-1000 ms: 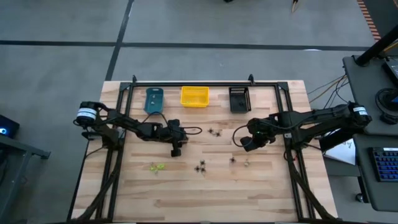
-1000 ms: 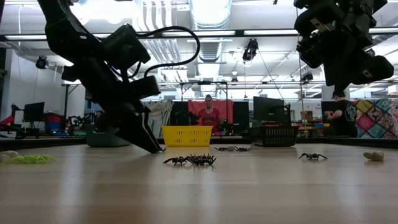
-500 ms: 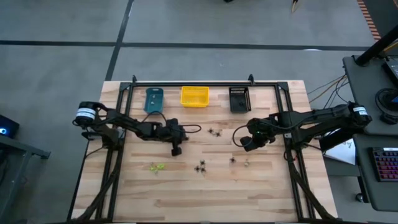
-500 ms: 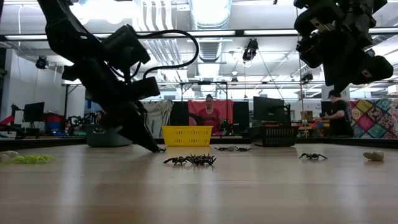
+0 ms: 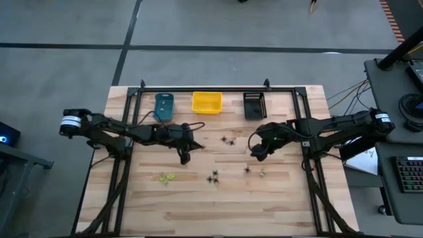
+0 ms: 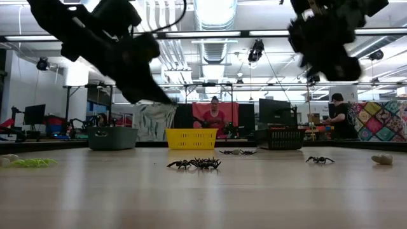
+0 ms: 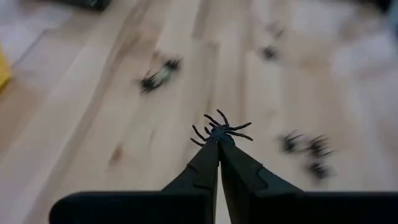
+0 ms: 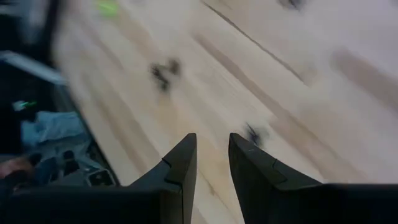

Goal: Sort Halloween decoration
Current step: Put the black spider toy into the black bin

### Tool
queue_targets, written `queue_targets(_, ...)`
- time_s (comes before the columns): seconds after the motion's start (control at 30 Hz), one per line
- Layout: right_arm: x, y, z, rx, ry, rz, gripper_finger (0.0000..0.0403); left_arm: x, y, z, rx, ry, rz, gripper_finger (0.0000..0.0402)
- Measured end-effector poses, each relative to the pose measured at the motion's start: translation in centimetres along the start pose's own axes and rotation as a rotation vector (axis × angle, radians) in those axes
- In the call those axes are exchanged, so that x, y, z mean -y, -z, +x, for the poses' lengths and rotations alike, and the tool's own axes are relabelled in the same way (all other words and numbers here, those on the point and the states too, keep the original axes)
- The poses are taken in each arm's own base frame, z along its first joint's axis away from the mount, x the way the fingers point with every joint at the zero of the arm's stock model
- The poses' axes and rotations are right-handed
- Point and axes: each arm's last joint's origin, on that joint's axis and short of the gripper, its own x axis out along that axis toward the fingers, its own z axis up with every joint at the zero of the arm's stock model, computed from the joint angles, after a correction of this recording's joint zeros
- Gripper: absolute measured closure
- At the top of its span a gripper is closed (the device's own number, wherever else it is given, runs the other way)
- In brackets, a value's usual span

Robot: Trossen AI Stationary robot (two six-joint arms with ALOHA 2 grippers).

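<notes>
Black spider (image 7: pixel 219 132) clamped at tips of left gripper (image 7: pixel 218 144), lifted off table (image 5: pixel 198 205).
Risk: fingertip hold only, spider could be dropped en route to bins. Right gripper (image 8: pixel 212 148) held part-apart, empty, other spiders below it.

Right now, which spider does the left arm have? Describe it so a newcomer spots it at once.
Start at the teal bin at the table's back edge and follow the left arm to its gripper, raised off the wood in front of the yellow bin. The black spider is pinched at the tips of its shut jaws. It alone is off the table; the others lie loose on the wood.
</notes>
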Motion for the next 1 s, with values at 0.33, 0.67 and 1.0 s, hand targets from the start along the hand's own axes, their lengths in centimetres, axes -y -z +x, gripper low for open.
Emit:
queue_targets(0.33, -2.9, -2.2, -0.1, 0.327, -0.196, -0.467, 0.0319, 0.4, -1.5, -1.0, 0.075, 0.163, -0.309, 0.0401)
queue_targets(0.67, -5.3, -4.1, 1.8, 0.393, -0.173, -0.713, 0.0288, 0.7, -2.5, -1.1, 0.14, 0.23, -0.516, 0.0401)
queue_targets(1.0, -8.3, -6.8, 5.3, 0.28, -0.031, -0.958, 0.0245, 0.8, -2.7, -1.1, 0.148, 0.258, -0.629, 0.0401)
